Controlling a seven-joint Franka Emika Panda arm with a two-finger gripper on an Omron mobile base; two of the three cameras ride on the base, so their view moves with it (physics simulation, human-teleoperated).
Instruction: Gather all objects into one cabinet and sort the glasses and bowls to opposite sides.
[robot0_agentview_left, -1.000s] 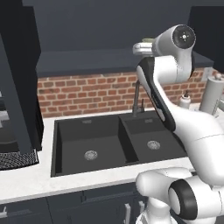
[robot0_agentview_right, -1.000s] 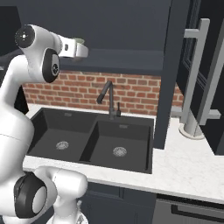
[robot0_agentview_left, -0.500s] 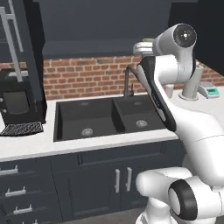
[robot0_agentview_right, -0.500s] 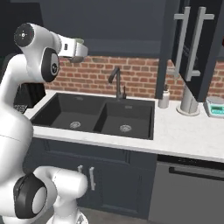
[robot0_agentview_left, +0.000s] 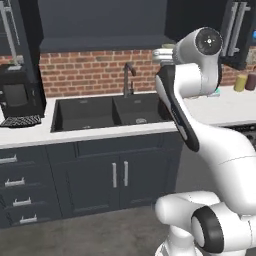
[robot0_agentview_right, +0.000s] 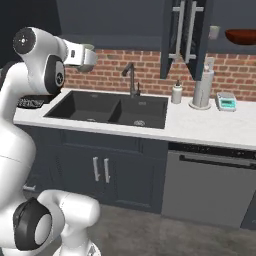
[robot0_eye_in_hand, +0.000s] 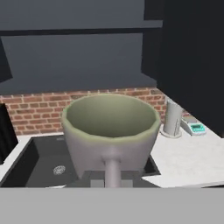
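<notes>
Above the sink (robot0_agentview_right: 107, 107), closed jaws hold a mug (robot0_eye_in_hand: 110, 131)

Brick wall (robot0_agentview_right: 135, 62) — black sink (robot0_agentview_right: 107, 107).

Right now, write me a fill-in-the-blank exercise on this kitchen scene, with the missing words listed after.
1. The gripper is shut on a pale beige-green ____.
2. The reddish-brown bowl sits inside the open upper ____.
3. The kitchen scale stands on the counter beside the ____ holder.
4. The wall behind the faucet is made of ____.

Missing words: mug; cabinet; paper-towel; brick
</notes>
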